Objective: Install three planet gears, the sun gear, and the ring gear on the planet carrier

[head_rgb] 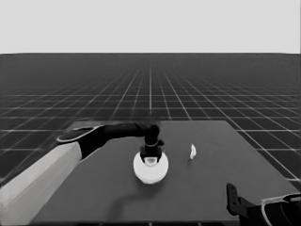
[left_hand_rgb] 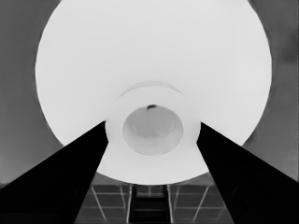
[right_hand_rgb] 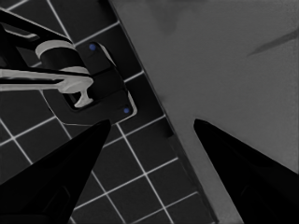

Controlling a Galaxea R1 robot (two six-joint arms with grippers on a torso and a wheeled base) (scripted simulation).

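A single round part shows in the head view, the larger round part [head_rgb: 150, 173], the ring gear, held up above the middle of the table. My left gripper [head_rgb: 151, 153] holds it from above. In the left wrist view the larger round part [left_hand_rgb: 140, 56] fills the picture, and my left gripper [left_hand_rgb: 153, 123] is shut on its raised centre collar, one finger against each side. The planet carrier, the planet gears and the sun gear are out of view. My right gripper [head_rgb: 231, 194] is parked at the lower right corner, open and holding nothing.
A thin white piece [head_rgb: 192, 151] lies on the table to the right of the round part. The right wrist view shows the table's corner [right_hand_rgb: 224, 74], the floor grid and dark machinery [right_hand_rgb: 88, 84] with blue lights past the edge.
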